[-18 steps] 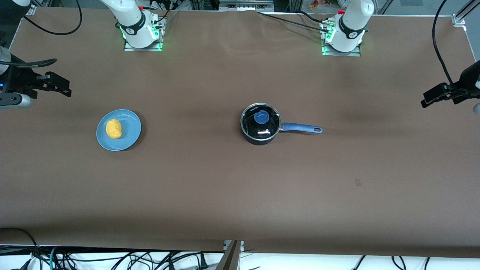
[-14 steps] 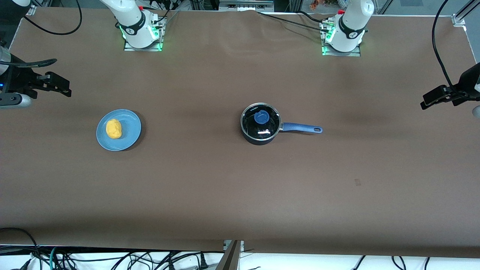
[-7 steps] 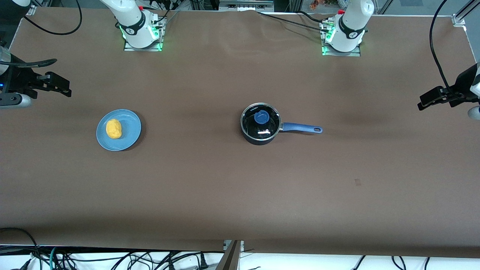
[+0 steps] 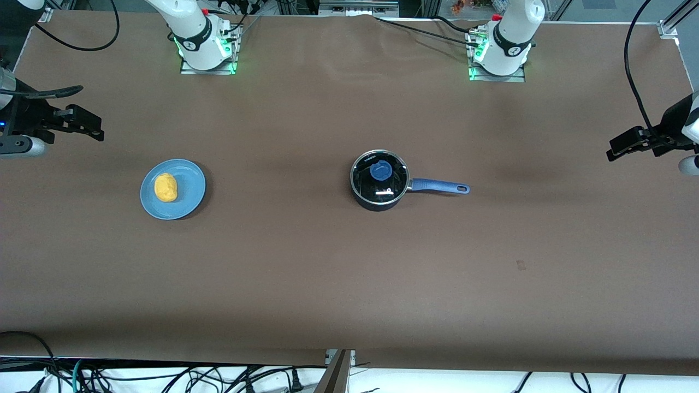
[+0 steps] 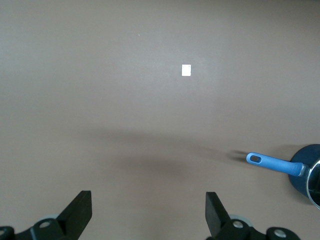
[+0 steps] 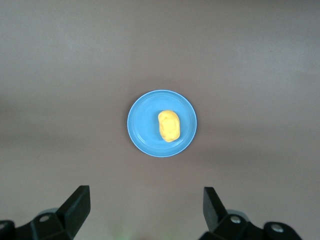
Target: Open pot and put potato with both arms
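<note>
A wide brown paper-covered surface (image 4: 306,273) carries everything in the scene. The two white jointed arms stand on bases at its upper edge in the front view, each reaching out toward its own end of the surface.

The left arm's black two-finger hand (image 4: 620,148) hangs in the air over its end of the surface, well apart from the pot; in the left wrist view its fingers (image 5: 80,212) stand wide apart with nothing between them. The right arm's black two-finger hand (image 4: 93,128) hangs over the other end of the surface, near the plate but not above it, and its fingers (image 6: 77,207) are likewise spread and hold nothing.

The small black round saucepan (image 4: 379,180) sits near the middle of the surface, with its glass lid and blue knob (image 4: 380,171) in place on top. Its long straight blue handle (image 4: 439,186) points toward the left arm's end.

The flat light-blue round plate (image 4: 188,199) lies toward the right arm's end, well apart from the saucepan. The small smooth yellow-orange oval potato (image 4: 165,187) rests on the plate, off its centre.

A small pale square mark (image 5: 186,70) shows on the surface in the left wrist view.
</note>
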Controlling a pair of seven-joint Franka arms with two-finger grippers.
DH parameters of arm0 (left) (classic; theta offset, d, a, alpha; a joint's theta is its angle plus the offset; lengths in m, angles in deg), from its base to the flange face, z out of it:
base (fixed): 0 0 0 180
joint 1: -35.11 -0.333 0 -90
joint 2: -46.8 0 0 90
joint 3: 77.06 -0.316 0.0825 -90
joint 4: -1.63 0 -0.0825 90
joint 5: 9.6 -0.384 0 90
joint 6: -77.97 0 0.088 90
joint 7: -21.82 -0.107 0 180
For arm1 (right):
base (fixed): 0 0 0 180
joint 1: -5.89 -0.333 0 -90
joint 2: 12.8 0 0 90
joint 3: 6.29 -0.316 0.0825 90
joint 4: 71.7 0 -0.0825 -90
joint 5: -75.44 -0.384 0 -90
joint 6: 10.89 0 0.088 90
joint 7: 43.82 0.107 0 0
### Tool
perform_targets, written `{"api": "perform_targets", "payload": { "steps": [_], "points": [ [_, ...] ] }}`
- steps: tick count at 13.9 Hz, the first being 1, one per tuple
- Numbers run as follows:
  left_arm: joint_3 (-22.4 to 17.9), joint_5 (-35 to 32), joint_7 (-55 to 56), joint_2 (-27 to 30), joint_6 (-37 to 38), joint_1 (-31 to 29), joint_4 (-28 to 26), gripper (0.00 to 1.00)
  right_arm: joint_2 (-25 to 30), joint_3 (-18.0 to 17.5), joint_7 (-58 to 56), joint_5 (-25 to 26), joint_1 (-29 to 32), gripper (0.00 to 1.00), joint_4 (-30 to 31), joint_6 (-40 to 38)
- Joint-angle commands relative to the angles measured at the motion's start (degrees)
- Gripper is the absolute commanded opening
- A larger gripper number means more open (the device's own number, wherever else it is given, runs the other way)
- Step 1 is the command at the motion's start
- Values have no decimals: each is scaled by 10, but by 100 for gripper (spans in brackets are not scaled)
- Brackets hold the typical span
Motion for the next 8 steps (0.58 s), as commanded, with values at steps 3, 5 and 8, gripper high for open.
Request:
{"api": "perform_targets", "payload": {
  "steps": [3,5,8],
  "points": [
    [1,11,-3,-4,6,4,5,100,-6,-2,-5,-2,3,100,-15,-6],
    [6,11,-3,-4,6,4,4,100,-9,-1,-5,-1,4,100,-13,-6],
    [16,11,10,-6,4,5,4,100,-33,0,-6,2,11,100,-10,-9]
  ]
}}
